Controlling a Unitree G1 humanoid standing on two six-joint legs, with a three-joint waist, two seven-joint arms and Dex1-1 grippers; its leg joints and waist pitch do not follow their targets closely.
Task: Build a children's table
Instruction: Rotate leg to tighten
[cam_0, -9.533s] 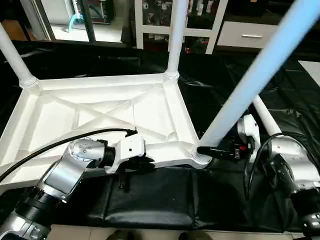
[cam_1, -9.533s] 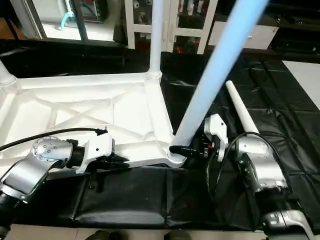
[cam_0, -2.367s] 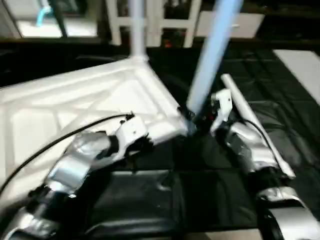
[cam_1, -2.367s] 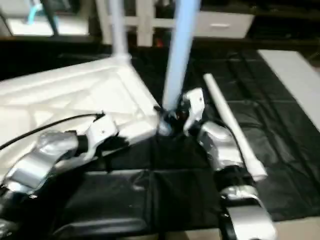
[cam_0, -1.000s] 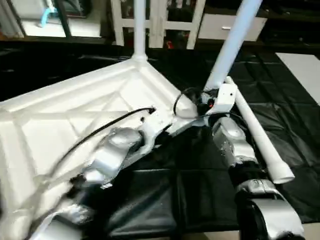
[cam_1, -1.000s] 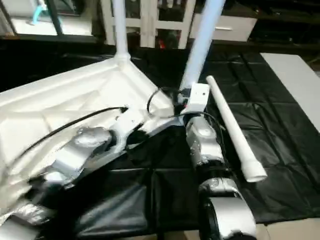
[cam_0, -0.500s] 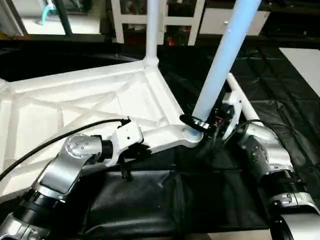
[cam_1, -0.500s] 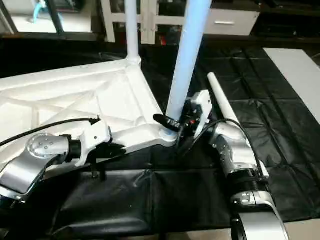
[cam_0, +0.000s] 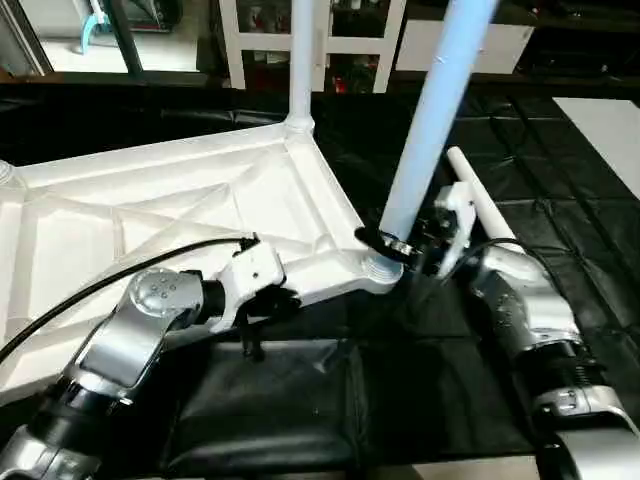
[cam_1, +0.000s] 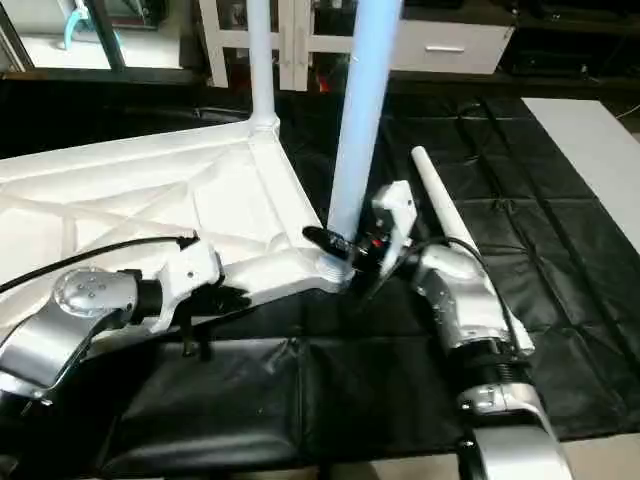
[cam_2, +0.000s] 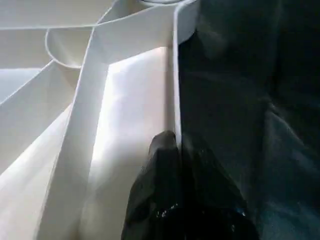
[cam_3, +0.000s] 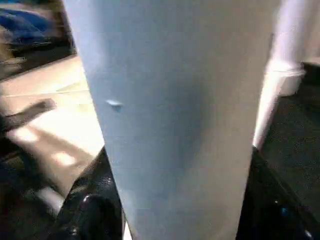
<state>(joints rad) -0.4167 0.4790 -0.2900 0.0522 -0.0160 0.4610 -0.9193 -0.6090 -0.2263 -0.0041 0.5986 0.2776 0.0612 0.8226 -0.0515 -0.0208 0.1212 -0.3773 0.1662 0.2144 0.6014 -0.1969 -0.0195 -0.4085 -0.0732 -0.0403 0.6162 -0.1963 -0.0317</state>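
From my head camera, the white table top (cam_0: 150, 215) lies upside down on a black sheet (cam_0: 560, 130), its ribbed underside facing up. 3 legs stand upright in its corner sockets: 2 far legs (cam_0: 300, 60) and a near leg (cam_0: 430, 120) at the corner closest to me. 1 loose leg (cam_0: 480, 205) lies flat on the sheet, just beside my right arm. My left gripper (cam_0: 262, 312) pinches the top's near rim. My right gripper (cam_0: 395, 250) reaches around the base of the near leg, just above its socket.

From my left wrist, my black fingers (cam_2: 165, 165) are pressed together on the thin white rim wall, 1 on each side.

From my right wrist, the near leg rises between my 2 fingers (cam_3: 85, 210), which sit close on either side, gripping it.
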